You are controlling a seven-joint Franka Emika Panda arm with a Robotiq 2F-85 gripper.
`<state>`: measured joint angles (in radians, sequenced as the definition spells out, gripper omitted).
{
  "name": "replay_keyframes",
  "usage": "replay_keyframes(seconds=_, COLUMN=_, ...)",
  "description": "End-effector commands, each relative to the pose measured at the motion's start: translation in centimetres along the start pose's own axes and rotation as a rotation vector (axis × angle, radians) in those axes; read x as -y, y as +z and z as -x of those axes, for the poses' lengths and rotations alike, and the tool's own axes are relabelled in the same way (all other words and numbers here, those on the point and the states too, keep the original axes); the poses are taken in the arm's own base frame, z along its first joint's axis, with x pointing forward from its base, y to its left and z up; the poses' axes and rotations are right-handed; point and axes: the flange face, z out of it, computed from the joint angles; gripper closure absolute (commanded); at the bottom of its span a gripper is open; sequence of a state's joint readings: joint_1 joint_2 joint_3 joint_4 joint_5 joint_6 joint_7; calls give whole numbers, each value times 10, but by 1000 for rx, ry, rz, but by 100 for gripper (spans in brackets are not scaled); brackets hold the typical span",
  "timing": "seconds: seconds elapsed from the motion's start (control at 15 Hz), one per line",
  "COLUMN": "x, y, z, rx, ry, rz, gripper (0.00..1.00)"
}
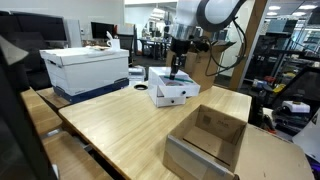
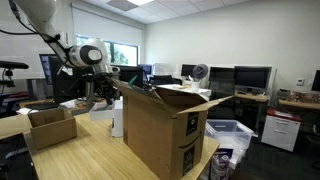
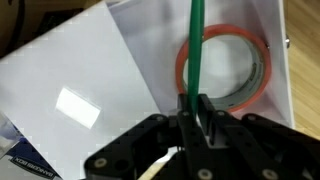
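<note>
My gripper (image 3: 195,105) is shut on a thin green stick (image 3: 196,45) that lies across the wrist camera's view. Below it lies an open white box (image 3: 120,70) with a roll of orange tape (image 3: 228,65) inside; the stick's far end reaches over the tape roll. In an exterior view the gripper (image 1: 178,68) hangs just above the small white box (image 1: 172,92) on the wooden table (image 1: 120,125). In an exterior view the gripper (image 2: 100,95) is partly hidden behind a big cardboard box.
An open brown cardboard box (image 1: 208,138) sits at the table's near edge. A large white and blue carton (image 1: 88,68) stands at the far side. A tall cardboard box (image 2: 165,125) and a small open box (image 2: 48,126) show in an exterior view. Desks and monitors stand behind.
</note>
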<state>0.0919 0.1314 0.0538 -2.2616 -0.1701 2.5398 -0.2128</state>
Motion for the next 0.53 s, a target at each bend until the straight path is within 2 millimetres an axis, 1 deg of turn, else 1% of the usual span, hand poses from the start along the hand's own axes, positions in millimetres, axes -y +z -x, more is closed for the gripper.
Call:
replay_keyframes(seconds=0.0, x=3, y=2, z=4, rx=8, ry=-8, rz=-18, gripper=55)
replay_keyframes(seconds=0.47, x=10, y=4, z=1, rx=18, ry=44, rz=-24, gripper=18)
